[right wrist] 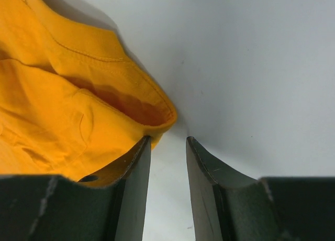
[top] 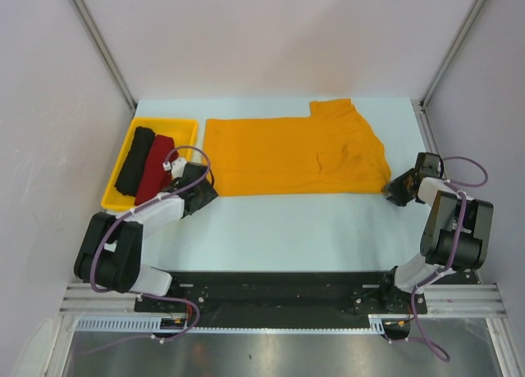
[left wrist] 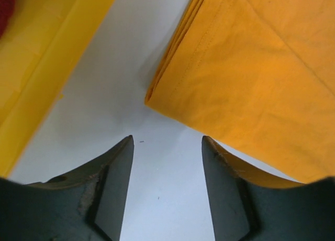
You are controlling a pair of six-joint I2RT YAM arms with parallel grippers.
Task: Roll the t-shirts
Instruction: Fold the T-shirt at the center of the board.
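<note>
A mustard-orange t-shirt (top: pixel 287 152) lies flat and folded lengthwise across the middle of the white table. My left gripper (top: pixel 207 193) stands open just short of its near-left corner (left wrist: pixel 157 97), with bare table between the fingers (left wrist: pixel 118 173). At the shirt's near-right end my right gripper (top: pixel 390 190) is open with a narrow gap. Its left finger (right wrist: pixel 133 178) touches the sleeve hem (right wrist: pixel 157 120), and nothing lies between the jaws. A black roll (top: pixel 135 160) and a dark red roll (top: pixel 156 170) lie side by side in the yellow tray (top: pixel 164 121).
The yellow tray's rim (left wrist: pixel 47 78) runs close to the left of my left gripper. Grey walls and metal posts (top: pixel 98 41) enclose the table on three sides. The arm bases are bolted to a black rail (top: pixel 271 291) at the near edge.
</note>
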